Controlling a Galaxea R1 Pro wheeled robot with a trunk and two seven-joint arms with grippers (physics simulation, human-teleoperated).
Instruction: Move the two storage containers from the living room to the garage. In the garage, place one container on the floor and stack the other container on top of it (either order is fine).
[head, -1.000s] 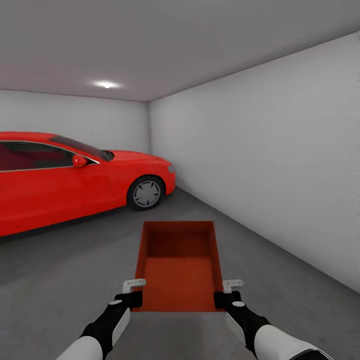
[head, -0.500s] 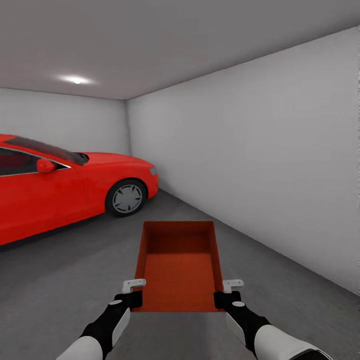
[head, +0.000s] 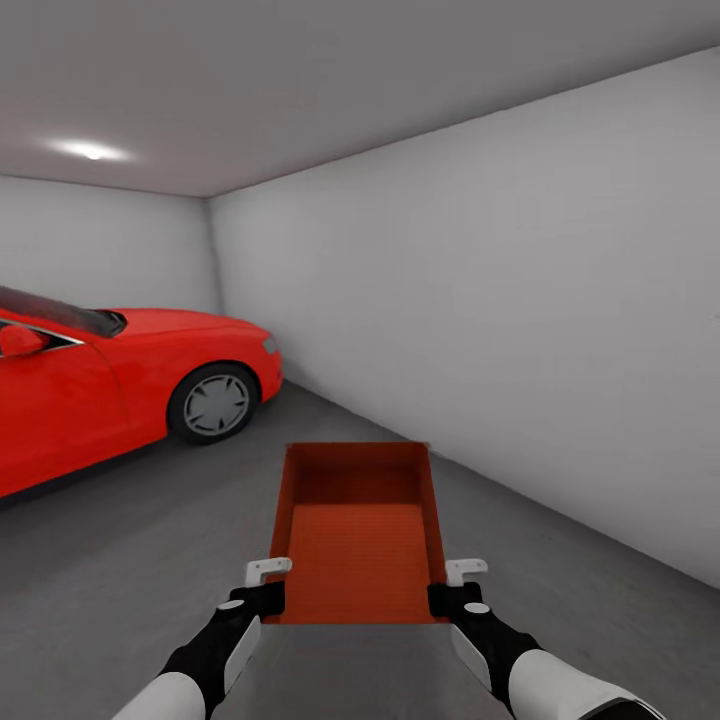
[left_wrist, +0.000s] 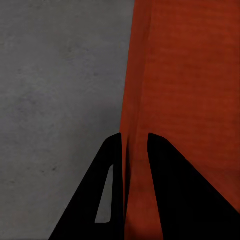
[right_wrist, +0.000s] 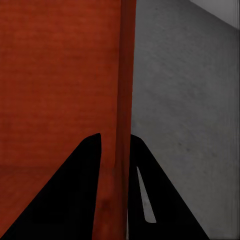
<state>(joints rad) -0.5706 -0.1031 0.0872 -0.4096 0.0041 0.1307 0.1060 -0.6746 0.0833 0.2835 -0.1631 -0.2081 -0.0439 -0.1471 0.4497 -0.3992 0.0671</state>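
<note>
the left gripper pinches the left wall of the storage container, and the right gripper pinches its right wall, holding it low in the frame's centre above the floor. a red car stands at the left.

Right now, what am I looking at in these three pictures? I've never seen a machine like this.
It is a simulated two-armed robot on wheels. The big picture comes from its head camera, looking over both arms in a garage with a red car on a grey concrete floor. The two close-ups come from cameras by each claw. The left claw and right claw each pinch a side wall of one red-orange storage container, carrying it above the floor. The container looks empty.
</note>
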